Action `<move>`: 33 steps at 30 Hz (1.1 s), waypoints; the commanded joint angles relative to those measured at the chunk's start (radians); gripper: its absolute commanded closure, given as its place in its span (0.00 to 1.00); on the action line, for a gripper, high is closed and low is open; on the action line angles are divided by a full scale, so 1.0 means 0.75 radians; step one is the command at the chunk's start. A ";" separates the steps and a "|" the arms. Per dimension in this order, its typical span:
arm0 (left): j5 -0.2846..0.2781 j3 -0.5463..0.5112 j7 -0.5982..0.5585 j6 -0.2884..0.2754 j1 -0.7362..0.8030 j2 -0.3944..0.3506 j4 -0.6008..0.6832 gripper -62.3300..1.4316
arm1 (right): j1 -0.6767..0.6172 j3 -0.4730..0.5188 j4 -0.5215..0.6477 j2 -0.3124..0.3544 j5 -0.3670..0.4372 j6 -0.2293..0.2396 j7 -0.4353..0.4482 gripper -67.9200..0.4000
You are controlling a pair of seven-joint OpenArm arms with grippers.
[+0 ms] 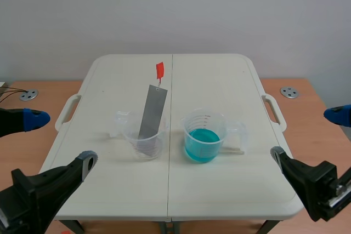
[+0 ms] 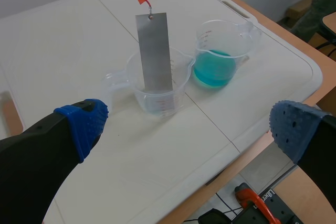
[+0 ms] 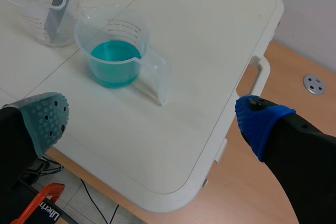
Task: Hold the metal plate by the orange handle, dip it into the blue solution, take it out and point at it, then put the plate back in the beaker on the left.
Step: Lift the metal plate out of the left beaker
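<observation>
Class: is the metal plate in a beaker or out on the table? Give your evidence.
In. The metal plate stands with its lower end inside the clear beaker, leaning on its rim, orange handle on top.

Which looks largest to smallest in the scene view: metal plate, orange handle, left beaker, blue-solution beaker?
1. Blue-solution beaker and left beaker: alike, unranked.
2. Metal plate, tall but narrow.
3. Orange handle.

Readable only in part: white "Liber…" on a black-and-orange object below the desk. Printed scales on left beaker and blue-solution beaker: too small.
</observation>
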 commanded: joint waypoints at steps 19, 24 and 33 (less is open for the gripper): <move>-0.007 -0.011 -0.015 -0.001 0.007 0.007 0.019 0.69 | 0.092 -0.017 0.012 0.009 0.019 0.018 0.046 0.02; 0.024 -0.011 0.021 0.002 0.016 0.006 0.019 0.94 | 0.148 -0.067 0.011 -0.006 0.019 0.032 0.026 0.02; 0.114 -0.011 0.067 0.011 0.251 0.006 0.013 0.94 | 0.272 -0.189 0.010 -0.009 0.019 0.037 0.016 0.02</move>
